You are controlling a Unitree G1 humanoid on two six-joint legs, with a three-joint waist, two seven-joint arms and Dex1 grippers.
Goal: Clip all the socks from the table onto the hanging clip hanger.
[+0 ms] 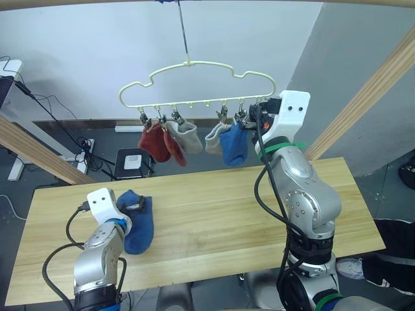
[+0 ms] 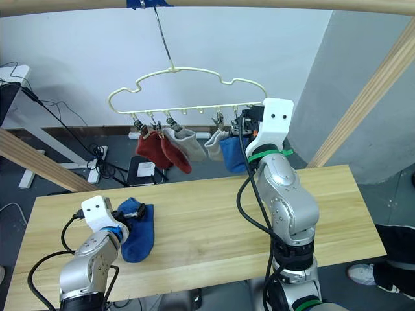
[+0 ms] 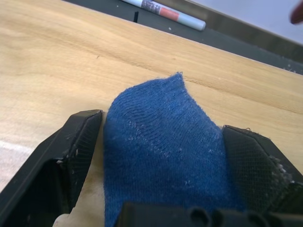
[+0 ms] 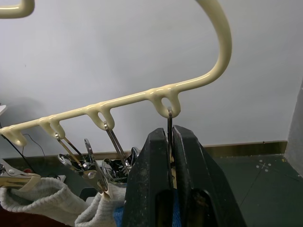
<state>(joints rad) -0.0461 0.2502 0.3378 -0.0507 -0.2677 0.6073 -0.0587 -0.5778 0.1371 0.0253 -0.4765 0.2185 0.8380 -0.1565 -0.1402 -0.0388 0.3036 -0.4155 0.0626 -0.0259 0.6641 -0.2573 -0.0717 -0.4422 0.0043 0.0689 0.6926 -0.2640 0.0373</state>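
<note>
Nearest the head camera, my left gripper (image 1: 134,208) lies low on the table (image 1: 214,214), forearm angled inward from the near left edge. Its two black fingers (image 3: 71,151) are spread wide, one on each side of the blue sock (image 1: 137,222), which lies flat on the planks; neither pad is pressed into the knit.

My right arm is raised high, elbow bent above the table's right half, wrist reaching to the right end of the clip hanger (image 1: 194,81). My right gripper (image 4: 169,142) has its fingers drawn narrow on the metal clip (image 4: 169,120) that hangs from the outermost loop; the clip's lower part is hidden between the pads.

Five socks hang from the hanger: two rust red socks (image 1: 159,142) at the left, a light grey sock (image 1: 185,135) beside them, then a second grey sock (image 1: 214,138) and a hung blue sock (image 1: 234,144) just beside my right wrist. My right arm covers part of that last sock in the right eye view.

Beyond the table stand a white wall, slanted wooden frame beams (image 1: 363,97), floor cables (image 1: 84,146) and a small black stool (image 1: 133,162). A long white tube lies on the dark floor past the table edge.
</note>
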